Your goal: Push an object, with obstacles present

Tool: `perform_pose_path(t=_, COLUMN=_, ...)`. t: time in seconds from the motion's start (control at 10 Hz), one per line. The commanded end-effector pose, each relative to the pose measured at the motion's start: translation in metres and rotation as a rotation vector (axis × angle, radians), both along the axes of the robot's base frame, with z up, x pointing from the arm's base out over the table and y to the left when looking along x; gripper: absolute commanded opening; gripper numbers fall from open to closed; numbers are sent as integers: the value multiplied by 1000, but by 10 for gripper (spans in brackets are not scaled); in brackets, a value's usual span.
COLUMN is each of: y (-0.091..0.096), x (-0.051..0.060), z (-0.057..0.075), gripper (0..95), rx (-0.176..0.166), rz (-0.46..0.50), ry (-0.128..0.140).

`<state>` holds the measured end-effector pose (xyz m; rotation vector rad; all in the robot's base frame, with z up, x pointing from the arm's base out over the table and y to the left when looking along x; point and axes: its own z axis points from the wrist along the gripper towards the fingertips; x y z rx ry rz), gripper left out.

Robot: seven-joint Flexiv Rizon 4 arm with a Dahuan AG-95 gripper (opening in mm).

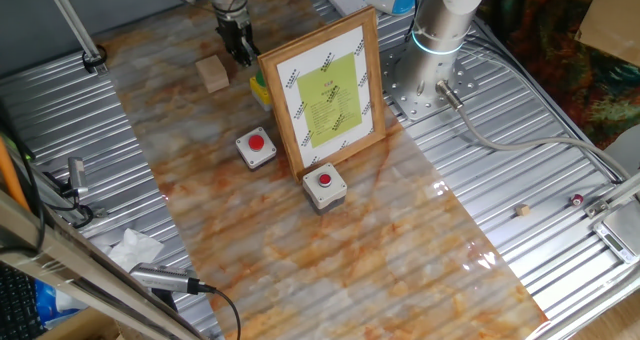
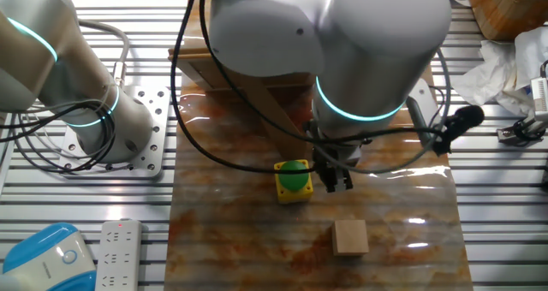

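The object, a plain tan wooden cube [image 1: 212, 73] [image 2: 350, 237], sits on the marbled mat near its far end. My gripper [image 1: 240, 49] [image 2: 336, 182] hangs well above the table, higher than the cube and off to its side, with its dark fingers together and nothing between them. The obstacles stand further along the mat. A wood-framed picture [image 1: 326, 90] with a yellow-green sheet stands upright. One grey box with a red button [image 1: 256, 147] lies to its left, and another [image 1: 324, 185] in front of it. In the other fixed view the arm hides both button boxes.
A yellow box with a green button [image 2: 294, 178] [image 1: 260, 86] stands right by the gripper, between it and the picture. The arm's base [image 1: 440, 40] is bolted behind the picture. Crumpled paper [image 1: 133, 248] and cables lie on the ribbed metal table [image 1: 560, 230].
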<state>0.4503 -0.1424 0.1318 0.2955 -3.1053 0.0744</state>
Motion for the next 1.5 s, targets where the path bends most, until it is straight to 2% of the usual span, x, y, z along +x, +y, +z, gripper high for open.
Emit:
perform_pose_path(t=0.1, y=-1, x=0, z=1, gripper=0, rx=10, rz=-12, ry=-2)
perform_pose_path(t=0.4, y=0, x=0, z=1, gripper=0, rx=14, rz=-17, ry=-4)
perform_pose_path(t=0.7, y=0, x=0, z=1, gripper=0, rx=39, rz=-11, ry=-15)
perform_pose_path(t=0.9, y=0, x=0, z=1, gripper=0, rx=40, rz=12, ry=-1)
perform_pose_path(t=1.2, y=0, x=0, z=1, gripper=0, rx=39, rz=65, ry=5)
perform_pose_path(t=1.3, y=0, x=0, z=1, gripper=0, rx=41, rz=71, ry=16)
perform_pose_path(t=1.5, y=0, x=0, z=1, gripper=0, rx=56, rz=95, ry=14)
